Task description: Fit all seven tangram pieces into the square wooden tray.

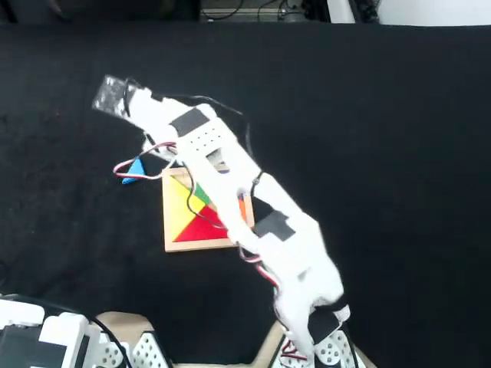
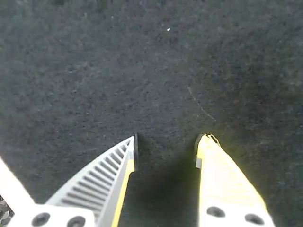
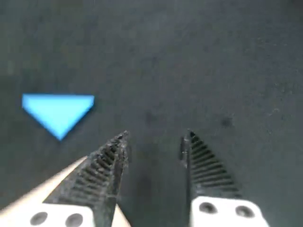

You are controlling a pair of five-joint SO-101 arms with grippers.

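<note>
Currently your right gripper (image 3: 156, 139) hangs over the surface (image 1: 399, 153) toward its far left corner, jaws spread and holding nothing. Its arm (image 1: 253, 222) stretches from the near edge diagonally across the tray (image 1: 192, 246), which sits about mid-surface, somewhat nearer the left edge. In the tray you can see a yellow piece (image 1: 180, 205), a red piece (image 1: 201, 230), a green piece (image 1: 201, 192) and an orange piece (image 1: 243, 207) (the arm hides the rest, so you cannot count them). A blue triangle (image 1: 136, 168) lies on the surface just off the tray's far left corner, between tray and right gripper. Your left gripper (image 2: 165, 144) is likewise spread over bare surface, gripping nothing.
</note>
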